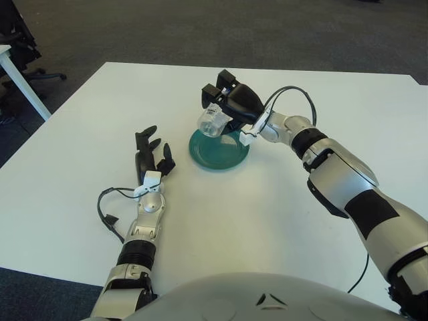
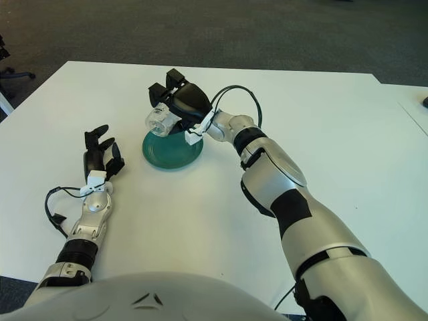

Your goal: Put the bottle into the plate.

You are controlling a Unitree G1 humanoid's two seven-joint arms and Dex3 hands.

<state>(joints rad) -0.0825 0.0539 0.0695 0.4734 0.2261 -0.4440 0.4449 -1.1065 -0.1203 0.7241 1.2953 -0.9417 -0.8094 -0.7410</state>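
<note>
A small clear plastic bottle [image 1: 212, 122] hangs tilted just above the back left of a teal plate [image 1: 219, 151] near the middle of the white table. My right hand [image 1: 224, 101] is curled around the bottle from above, reaching in from the right. My left hand [image 1: 148, 152] hovers just above the table to the left of the plate, apart from it, with its fingers spread and nothing in them.
The white table [image 1: 80, 134] runs wide around the plate. Dark carpet lies beyond its far edge. A white desk leg and an office chair base [image 1: 20, 67] stand at the far left, off the table.
</note>
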